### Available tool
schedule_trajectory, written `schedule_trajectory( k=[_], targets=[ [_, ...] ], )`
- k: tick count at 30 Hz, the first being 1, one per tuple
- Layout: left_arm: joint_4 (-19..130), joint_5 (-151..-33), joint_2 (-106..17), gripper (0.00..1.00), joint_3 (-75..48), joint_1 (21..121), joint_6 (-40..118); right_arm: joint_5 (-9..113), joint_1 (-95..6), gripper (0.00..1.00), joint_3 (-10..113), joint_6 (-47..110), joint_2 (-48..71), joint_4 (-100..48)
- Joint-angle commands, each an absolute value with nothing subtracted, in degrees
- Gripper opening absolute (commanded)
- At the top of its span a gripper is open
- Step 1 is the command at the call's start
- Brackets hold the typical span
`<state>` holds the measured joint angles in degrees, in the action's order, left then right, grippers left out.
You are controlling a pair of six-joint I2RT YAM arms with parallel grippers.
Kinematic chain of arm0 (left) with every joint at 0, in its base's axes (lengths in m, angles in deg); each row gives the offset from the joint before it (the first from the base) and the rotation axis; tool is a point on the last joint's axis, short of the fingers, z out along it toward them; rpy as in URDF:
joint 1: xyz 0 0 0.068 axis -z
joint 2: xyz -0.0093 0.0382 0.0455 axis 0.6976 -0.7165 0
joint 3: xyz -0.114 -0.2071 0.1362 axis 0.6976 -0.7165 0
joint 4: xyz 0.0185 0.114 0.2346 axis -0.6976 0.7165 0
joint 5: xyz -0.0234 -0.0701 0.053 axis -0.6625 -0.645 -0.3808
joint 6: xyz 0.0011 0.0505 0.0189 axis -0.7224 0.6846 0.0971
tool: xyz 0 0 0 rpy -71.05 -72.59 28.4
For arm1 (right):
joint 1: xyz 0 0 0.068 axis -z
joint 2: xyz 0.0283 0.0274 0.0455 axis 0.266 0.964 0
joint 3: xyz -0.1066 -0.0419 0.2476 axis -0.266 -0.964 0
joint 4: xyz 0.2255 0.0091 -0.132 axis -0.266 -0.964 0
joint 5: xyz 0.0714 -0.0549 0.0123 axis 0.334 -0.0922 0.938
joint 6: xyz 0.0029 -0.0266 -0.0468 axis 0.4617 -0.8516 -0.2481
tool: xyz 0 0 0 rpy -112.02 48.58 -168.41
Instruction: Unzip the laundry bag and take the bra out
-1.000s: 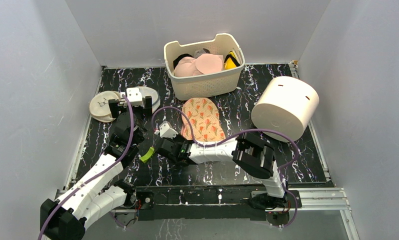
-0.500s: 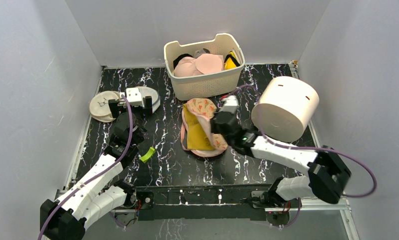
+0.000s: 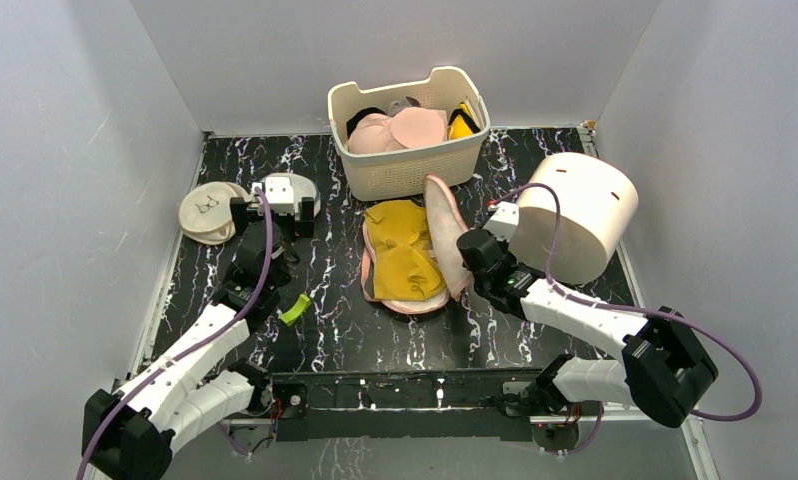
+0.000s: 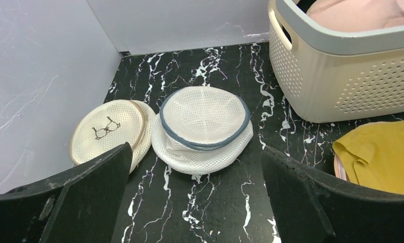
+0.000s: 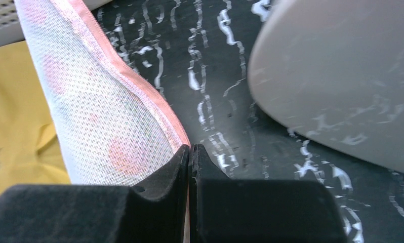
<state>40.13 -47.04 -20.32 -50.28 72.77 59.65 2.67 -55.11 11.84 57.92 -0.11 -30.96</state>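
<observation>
Top external: right gripper pinched tight on laundry bag flap, upright beside yellow bra; left gripper spread wide, empty.

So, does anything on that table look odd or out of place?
The laundry bag is open: its top flap stands on edge, pinched by the right gripper, baring the yellow bra inside. The white drum beside it lies tipped on its side. Nothing looks spilled or damaged.

Our left arm reaches forward, its end effector spread wide and gripping nothing. Our right arm stretches forward and inward, its end effector pinched tight on the edge of the laundry bag.
</observation>
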Motion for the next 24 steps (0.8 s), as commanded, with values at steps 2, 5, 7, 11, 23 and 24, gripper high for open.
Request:
schedule_trajectory(
  k=[2, 5, 7, 11, 23, 24],
  targets=[
    [40.5, -49.0, -20.5, 0.98, -48.2, 72.4, 58.4, -2.3, -50.7, 0.00, 12.3, 50.9, -0.4, -30.5],
    [40.8, -49.7, -20.7, 0.98, -48.1, 72.4, 58.3, 0.6, -50.1, 0.06, 11.7, 47.9, -1.4, -29.0],
    [41.0, -49.9, -21.0, 0.98, -48.0, 72.4, 58.2, 1.5, -50.1, 0.10, 11.7, 47.1, -2.3, -28.9],
    [41.2, -50.2, -21.1, 0.98, -47.9, 72.3, 58.0, -0.1, -50.1, 0.11, 12.5, 44.8, -3.5, -30.1],
    [42.5, -53.1, -22.6, 0.98, -47.0, 72.4, 57.1, 33.7, -50.1, 0.50, 20.4, 40.3, -3.8, -31.4],
    [42.8, -53.9, -23.0, 0.98, -46.8, 72.3, 57.0, 40.1, -50.2, 0.54, 20.7, 39.5, -2.2, -30.2]
  ],
)
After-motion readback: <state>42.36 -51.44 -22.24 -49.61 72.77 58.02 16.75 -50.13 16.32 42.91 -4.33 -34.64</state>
